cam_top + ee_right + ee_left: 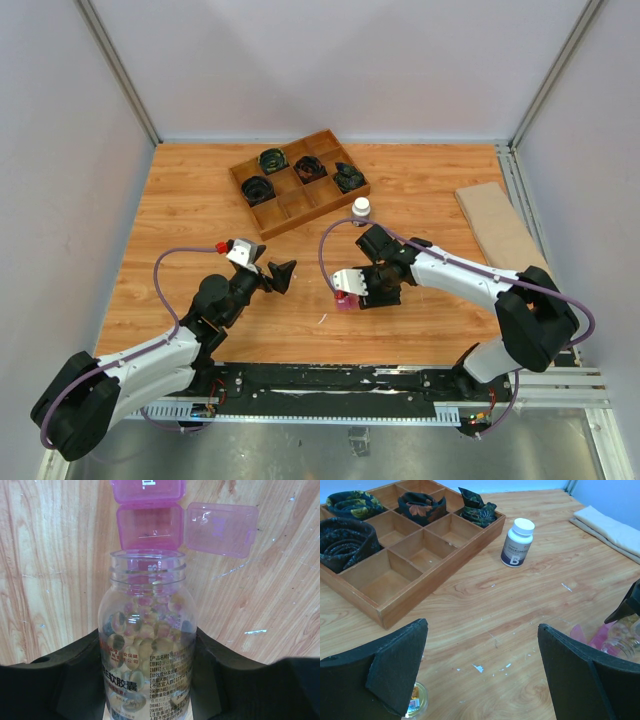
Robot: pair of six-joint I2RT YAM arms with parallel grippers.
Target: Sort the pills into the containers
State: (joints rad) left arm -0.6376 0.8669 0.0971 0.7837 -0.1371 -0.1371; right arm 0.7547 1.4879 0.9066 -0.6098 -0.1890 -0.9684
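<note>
- Right gripper (147, 672) is clamping the pill jar (145, 595), mouth toward the pink organizer (150, 527), near edge.
- Left gripper (485, 667) is hovering wide open, empty.
- Pills (145, 640) are seemingly all sitting inside, unsorted.

The top camera hangs high behind the arm bases and looks down and forward over the whole table (200, 210), far enough off to take in both arms, the tray (312, 214) and the bottle (361, 210) at once. The left wrist camera sits low over the wood, facing forward between its own fingers (395, 665) toward that same tray and bottle, with the pink strip (592, 636) and the jar (626, 639) at its right edge. The right wrist camera looks almost straight down, very close, along the jar onto the strip at the top of its frame. All three views share the strip.
</note>
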